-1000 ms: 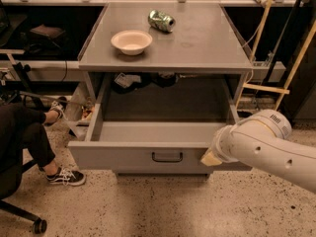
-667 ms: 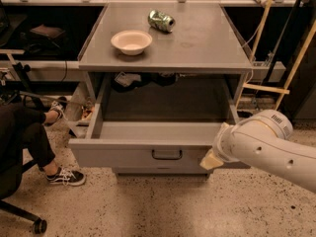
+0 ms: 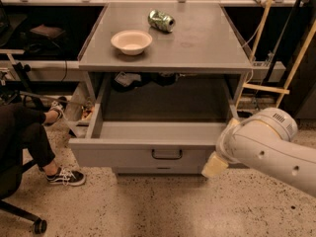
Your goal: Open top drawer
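The top drawer [image 3: 143, 157] is a wide grey drawer pulled far out from under the grey table top [image 3: 197, 43], and a few dark and pale things lie at the back of its inside. A small black bar handle [image 3: 167, 154] sits at the centre of the flat front. My white arm [image 3: 266, 144] comes in from the right. My gripper [image 3: 215, 166] shows only as a cream tip against the right end of the drawer front, to the right of the handle and apart from it. The rest of the gripper is hidden behind the arm.
A cream bowl [image 3: 131, 41] and a crushed green can [image 3: 161, 20] lie on the table top. A seated person's leg and sneaker [image 3: 64, 177] are on the floor at the left, by a chair wheel [image 3: 38, 226]. Wooden poles [image 3: 296, 58] lean at the right.
My arm and gripper have edged slightly right and down along the drawer front. The drawer stays pulled out as before.
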`<state>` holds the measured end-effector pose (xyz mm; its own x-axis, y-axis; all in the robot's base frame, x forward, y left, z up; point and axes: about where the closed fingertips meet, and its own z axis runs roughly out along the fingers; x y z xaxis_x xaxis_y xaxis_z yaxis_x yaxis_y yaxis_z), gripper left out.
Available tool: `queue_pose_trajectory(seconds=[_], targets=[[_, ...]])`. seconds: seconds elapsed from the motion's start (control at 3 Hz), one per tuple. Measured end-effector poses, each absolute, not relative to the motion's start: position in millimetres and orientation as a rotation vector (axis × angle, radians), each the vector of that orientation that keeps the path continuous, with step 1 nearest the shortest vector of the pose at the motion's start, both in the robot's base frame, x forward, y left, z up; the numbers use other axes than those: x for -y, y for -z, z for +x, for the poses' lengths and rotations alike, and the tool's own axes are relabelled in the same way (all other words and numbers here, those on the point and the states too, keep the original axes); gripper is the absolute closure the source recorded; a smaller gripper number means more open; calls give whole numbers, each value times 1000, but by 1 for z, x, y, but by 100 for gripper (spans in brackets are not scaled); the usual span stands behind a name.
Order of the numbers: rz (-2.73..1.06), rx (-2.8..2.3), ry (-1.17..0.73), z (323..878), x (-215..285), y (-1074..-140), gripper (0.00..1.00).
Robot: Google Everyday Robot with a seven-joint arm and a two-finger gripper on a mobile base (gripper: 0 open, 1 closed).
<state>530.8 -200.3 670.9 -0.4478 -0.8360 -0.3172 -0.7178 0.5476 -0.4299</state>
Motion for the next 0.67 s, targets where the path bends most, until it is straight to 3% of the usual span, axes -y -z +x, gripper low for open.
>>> queue_pose_trajectory(seconds=[0.33, 0.67], targets=[[-1145, -2404, 460, 483, 224, -709, 0], [-884, -2558, 549, 399, 252, -748, 0]])
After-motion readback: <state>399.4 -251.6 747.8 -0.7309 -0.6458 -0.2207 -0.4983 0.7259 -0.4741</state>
